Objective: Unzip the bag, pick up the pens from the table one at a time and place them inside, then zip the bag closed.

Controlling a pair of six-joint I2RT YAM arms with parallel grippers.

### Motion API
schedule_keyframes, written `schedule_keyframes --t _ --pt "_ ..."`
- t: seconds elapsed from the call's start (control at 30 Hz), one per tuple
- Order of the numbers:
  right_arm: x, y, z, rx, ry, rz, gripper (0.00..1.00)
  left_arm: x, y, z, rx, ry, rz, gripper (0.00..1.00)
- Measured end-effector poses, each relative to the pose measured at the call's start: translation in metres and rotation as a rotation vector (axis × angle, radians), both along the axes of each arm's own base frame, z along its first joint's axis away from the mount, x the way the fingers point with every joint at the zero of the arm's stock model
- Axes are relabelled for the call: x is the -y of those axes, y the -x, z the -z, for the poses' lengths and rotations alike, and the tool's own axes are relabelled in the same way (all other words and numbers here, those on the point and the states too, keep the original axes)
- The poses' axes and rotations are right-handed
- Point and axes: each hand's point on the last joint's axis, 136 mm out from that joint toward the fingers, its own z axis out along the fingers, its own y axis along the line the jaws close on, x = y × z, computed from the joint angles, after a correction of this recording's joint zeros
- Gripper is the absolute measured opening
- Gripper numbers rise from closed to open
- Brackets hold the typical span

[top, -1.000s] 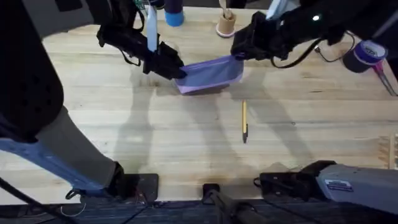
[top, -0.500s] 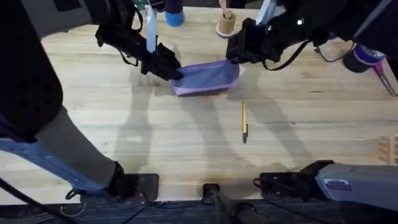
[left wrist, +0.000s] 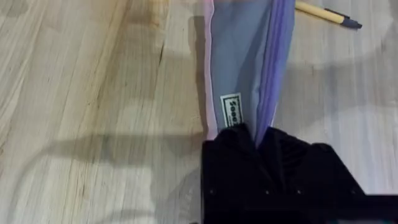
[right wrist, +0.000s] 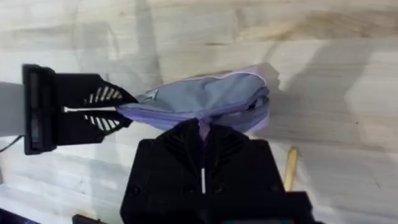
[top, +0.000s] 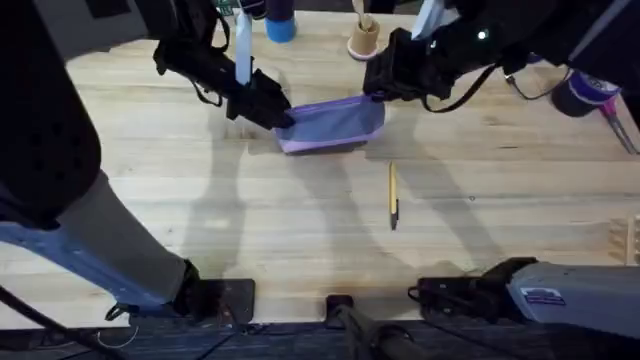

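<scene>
The lavender bag [top: 332, 122] hangs above the table [top: 200, 200] at the far middle, held between both arms. My left gripper [top: 281, 113] is shut on the bag's left end; in the left wrist view its fingers [left wrist: 255, 135] pinch the bag [left wrist: 242, 56] beside a small label. My right gripper [top: 379, 90] is shut on the bag's right end. In the right wrist view it [right wrist: 203, 129] pinches a small lilac tab on the bulging bag [right wrist: 199, 99], with the left gripper [right wrist: 93, 111] opposite. One yellow pen [top: 393, 195] lies nearer, apart from the bag, and appears as the pen [left wrist: 326, 14] and pen [right wrist: 290, 168] in the wrist views.
At the table's far edge stand a blue container [top: 281, 24] and a wooden spool [top: 364, 38]. A purple tape roll [top: 590, 88] and a pink-handled tool [top: 620, 122] lie at the far right. Bare planks stretch around the pen and toward the near edge.
The right gripper has shifted left with its end of the bag, pushing the bag shorter and a little left. The left gripper and the pen have stayed put.
</scene>
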Motion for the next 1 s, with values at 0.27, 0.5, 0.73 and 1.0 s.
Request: schedule_keyframes --t 0.27,0.5,0.73,1.0 --pt "0.007 -0.017 -0.017 0.074 -0.054 0.031 0.033 0.004 -0.001 -0.005 0.003 0.035 0.000 0.041" --pt "0.046 -0.025 -0.062 0.177 -0.156 0.120 0.033 0.027 0.002 -0.026 0.010 0.181 0.027 0.042" --pt "0.138 -0.039 -0.125 0.410 -0.130 0.370 0.030 0.016 0.003 -0.012 -0.006 0.099 0.017 0.042" --pt "0.168 -0.029 -0.154 0.500 -0.099 0.458 0.030 0.000 0.002 0.004 -0.028 0.027 -0.009 0.041"
